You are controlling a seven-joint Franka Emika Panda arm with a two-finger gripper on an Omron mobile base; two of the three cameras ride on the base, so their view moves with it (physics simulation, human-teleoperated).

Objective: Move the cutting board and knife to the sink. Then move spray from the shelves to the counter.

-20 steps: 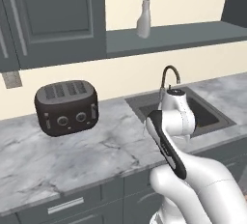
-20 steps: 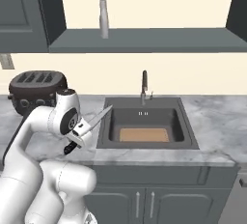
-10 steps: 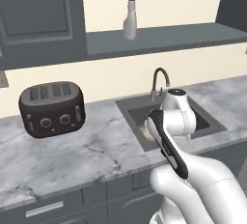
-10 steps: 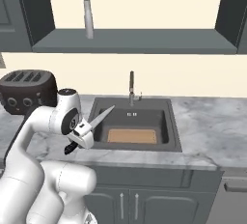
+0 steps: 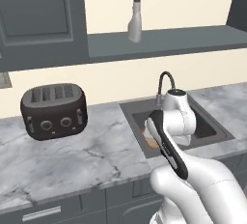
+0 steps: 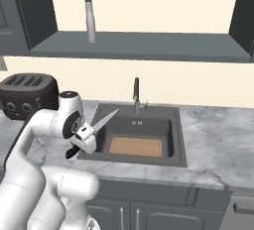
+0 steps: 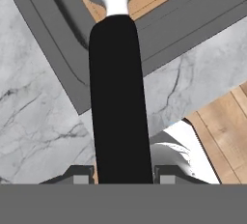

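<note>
While clamped in the tool [image 6: 82, 142], the knife [image 6: 101, 123] overhangs the sink [image 6: 173, 140].

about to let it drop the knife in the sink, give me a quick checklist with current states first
1. Knife held in the gripper, jaws closed on its black handle: ok
2. Cutting board already in the sink: ok
3. Blade tip over the basin: ok
4. Handle over the basin: not ok, it hangs above the counter edge
5. Faucet clear of the blade: ok
6. Spray upright on the shelves: ok

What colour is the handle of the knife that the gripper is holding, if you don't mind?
Black; the knife handle shows best in the hand view.
</note>
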